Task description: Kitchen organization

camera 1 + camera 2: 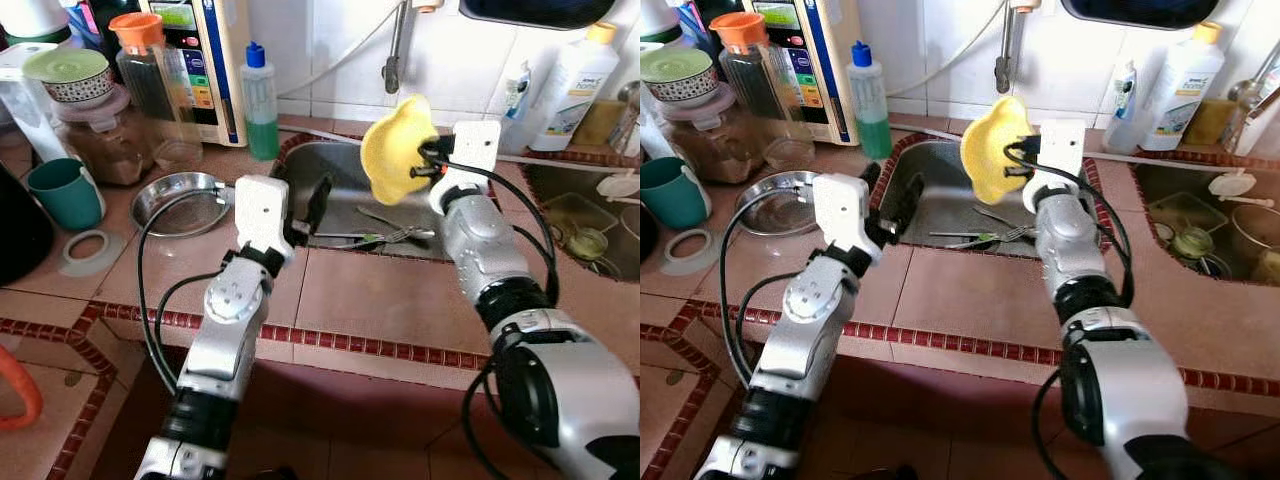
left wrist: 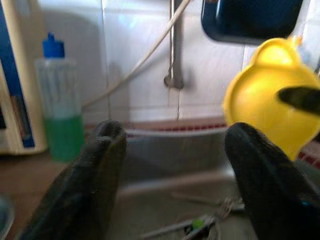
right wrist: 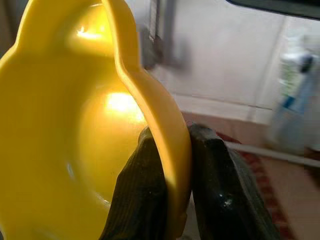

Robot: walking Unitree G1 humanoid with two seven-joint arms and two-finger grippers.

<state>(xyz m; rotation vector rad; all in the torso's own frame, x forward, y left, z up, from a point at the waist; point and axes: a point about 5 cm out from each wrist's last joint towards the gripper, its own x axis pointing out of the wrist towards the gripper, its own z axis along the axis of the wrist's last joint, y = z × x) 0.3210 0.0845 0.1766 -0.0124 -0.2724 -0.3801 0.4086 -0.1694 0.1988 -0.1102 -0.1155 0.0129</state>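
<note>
A yellow plastic bowl point(image 1: 396, 147) hangs tilted on its side above the steel sink point(image 1: 345, 185), under the tap point(image 1: 393, 45). My right gripper point(image 1: 430, 160) is shut on the bowl's rim; the right wrist view shows the rim point(image 3: 165, 135) pinched between both fingers. My left gripper point(image 1: 318, 200) stands open over the sink's left edge, empty, its fingers point(image 2: 95, 175) spread wide. Forks and other cutlery point(image 1: 385, 233) lie on the sink floor.
A steel bowl point(image 1: 182, 203) rests on the tiled counter at left, beside a teal mug point(image 1: 66, 192), a white ring point(image 1: 88, 246), jars point(image 1: 105, 130) and a green soap bottle point(image 1: 260, 100). Right: a white bottle point(image 1: 572, 85) and a second basin point(image 1: 590, 215) holding dishes.
</note>
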